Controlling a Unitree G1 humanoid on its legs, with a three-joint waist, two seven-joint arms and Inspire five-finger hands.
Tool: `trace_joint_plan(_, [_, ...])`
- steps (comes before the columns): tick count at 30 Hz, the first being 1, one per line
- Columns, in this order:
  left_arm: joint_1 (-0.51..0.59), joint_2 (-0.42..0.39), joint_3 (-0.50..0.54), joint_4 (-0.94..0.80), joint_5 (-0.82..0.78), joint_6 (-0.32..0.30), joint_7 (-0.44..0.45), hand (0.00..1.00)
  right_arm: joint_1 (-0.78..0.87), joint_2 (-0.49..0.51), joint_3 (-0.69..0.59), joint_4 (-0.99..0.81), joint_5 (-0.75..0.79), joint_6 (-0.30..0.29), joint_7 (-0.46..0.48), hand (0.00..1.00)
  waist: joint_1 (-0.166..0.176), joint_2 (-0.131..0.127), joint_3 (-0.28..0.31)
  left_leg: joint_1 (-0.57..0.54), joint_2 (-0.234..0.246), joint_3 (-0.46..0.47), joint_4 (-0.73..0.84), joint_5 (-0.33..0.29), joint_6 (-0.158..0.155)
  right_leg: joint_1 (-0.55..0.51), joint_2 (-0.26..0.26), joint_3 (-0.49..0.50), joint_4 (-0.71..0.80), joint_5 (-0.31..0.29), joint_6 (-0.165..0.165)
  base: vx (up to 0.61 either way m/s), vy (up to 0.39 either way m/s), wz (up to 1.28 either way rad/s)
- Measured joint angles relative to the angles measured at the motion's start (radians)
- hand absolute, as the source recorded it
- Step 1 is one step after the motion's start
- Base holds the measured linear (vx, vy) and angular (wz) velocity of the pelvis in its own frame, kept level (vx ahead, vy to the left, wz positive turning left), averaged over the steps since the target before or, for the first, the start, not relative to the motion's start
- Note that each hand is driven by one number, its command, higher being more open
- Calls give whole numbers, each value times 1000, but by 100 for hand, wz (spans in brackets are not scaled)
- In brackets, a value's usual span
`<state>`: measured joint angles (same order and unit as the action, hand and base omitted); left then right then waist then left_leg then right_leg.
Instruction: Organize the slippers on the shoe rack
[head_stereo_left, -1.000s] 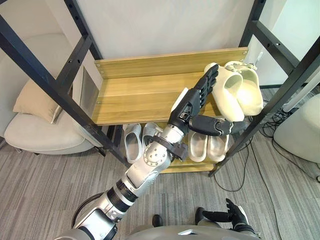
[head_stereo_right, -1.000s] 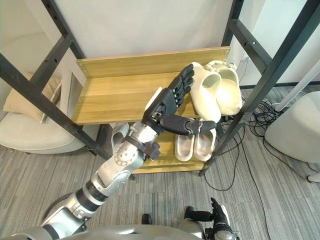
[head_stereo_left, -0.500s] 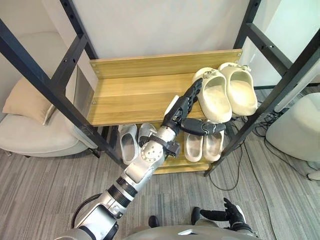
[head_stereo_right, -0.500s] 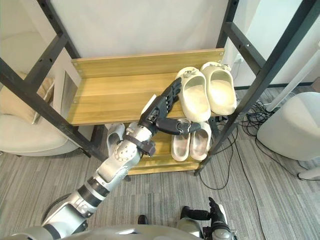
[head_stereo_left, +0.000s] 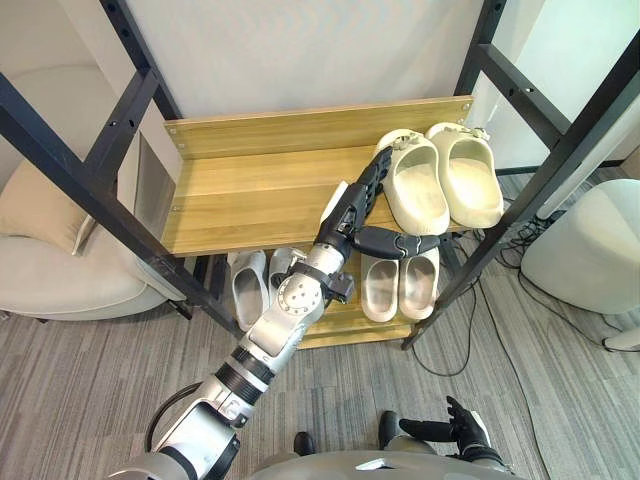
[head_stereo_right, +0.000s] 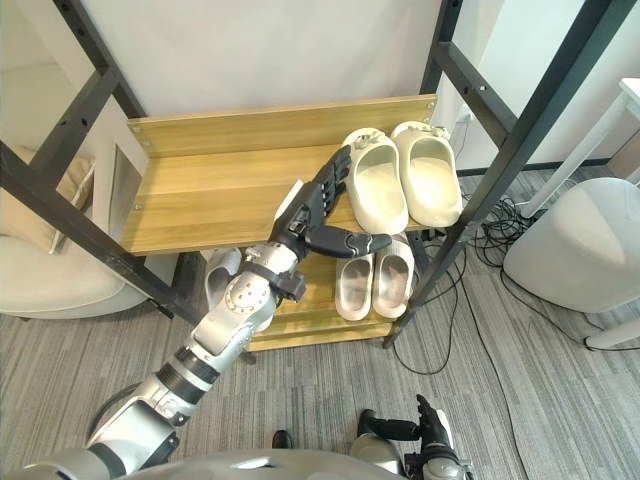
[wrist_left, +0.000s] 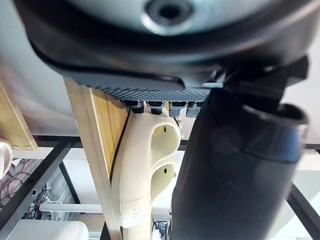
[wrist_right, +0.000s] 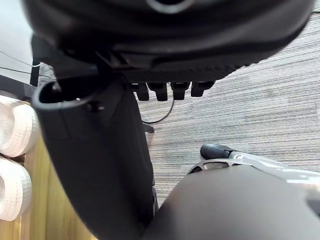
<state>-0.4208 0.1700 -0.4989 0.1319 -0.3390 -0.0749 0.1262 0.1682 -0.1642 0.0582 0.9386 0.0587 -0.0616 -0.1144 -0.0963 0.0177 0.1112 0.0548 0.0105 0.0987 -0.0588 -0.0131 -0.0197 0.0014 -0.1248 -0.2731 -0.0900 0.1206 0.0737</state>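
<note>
Two cream slippers are sitting side by side, soles down, at the right end of the upper shelf (head_stereo_left: 260, 190) of the shoe rack (head_stereo_left: 85, 175): the left slipper (head_stereo_left: 415, 195) and the right slipper (head_stereo_left: 465, 185), lying parallel and just beside each other.

The left hand (head_stereo_left: 350, 210) is reaching over the wooden shelf from the front. Its fingers (head_stereo_left: 375, 175) are stretching out straight along the outer side of the left slipper and appear to be touching it; they are curling round nothing. Its thumb (head_stereo_left: 395, 241) is sticking out sideways in front of the shelf's front edge, below the left slipper. In the left wrist view the fingertips (wrist_left: 155, 104) are lying right at the cream slipper's rim, next to the shelf's edge.

On the lower shelf (head_stereo_left: 330, 325) a beige pair (head_stereo_left: 400, 285) is standing under the cream slippers, and a white pair (head_stereo_left: 250, 285) is standing further left, partly hidden by the arm.

The right hand (head_stereo_left: 450, 430) is hanging low over the grey carpet (head_stereo_left: 100, 370), well apart from the rack, with fingers loosely spread and holding nothing.

Round the rack: a pale armchair (head_stereo_left: 50, 285) with a cushion (head_stereo_left: 35, 205) is standing to the left, and a light grey pouf (head_stereo_left: 585, 250) to the right.
</note>
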Motion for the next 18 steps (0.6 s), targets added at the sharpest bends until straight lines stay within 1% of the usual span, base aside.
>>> trace_joint_plan(4, [-28, -1, 9, 31, 0, 0, 15, 100, 0, 1, 0, 1, 0, 0, 0, 100, -7, -2, 1, 0, 0, 0, -1, 0, 0, 0, 0, 0, 0, 0, 0, 0, 0, 0])
trace_joint_plan(13, [-41, 0, 50, 51, 0, 3, 21, 100, 0, 14, -21, 4, 0, 0, -1, 100, -20, -7, 4, 2, 3, 5, -2, 0, -1, -1, 3, 4, 0, 0, 0, 0, 0, 0])
trace_joint_plan(18, [-43, 1, 64, 50, 0, 7, 25, 100, 0, 17, -23, 8, 1, 0, -3, 100, -20, -9, 6, 3, 7, 6, -2, -1, -2, 0, 6, 4, 0, -1, -1, 0, 0, 0])
